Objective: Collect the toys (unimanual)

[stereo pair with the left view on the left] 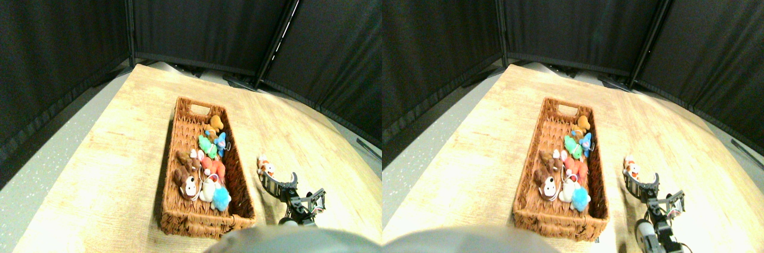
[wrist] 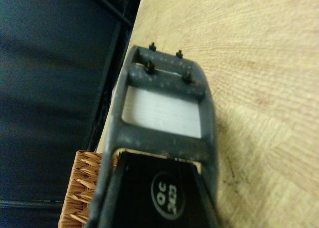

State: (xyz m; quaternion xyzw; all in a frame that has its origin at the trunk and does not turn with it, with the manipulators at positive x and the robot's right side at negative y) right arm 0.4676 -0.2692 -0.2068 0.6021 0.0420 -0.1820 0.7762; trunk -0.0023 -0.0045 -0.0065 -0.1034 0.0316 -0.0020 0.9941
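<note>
Poised low beside the last toy (stereo pair with the left view on the left: 265,165), just beyond gripper (stereo pair with the left view on the left: 279,182) tips, for pickup; jaw state impossible to tell; basket (stereo pair with the left view on the left: 179,145) to its left.

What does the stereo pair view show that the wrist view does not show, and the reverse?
Only the stereo pair view shows the toys: several plush figures lying inside the basket, and one orange-white toy outside it on the table, just ahead of the end effector. Only the wrist view shows the jaw frame close up. Both views show the wicker basket, the wooden table and the dark curtains.
</note>
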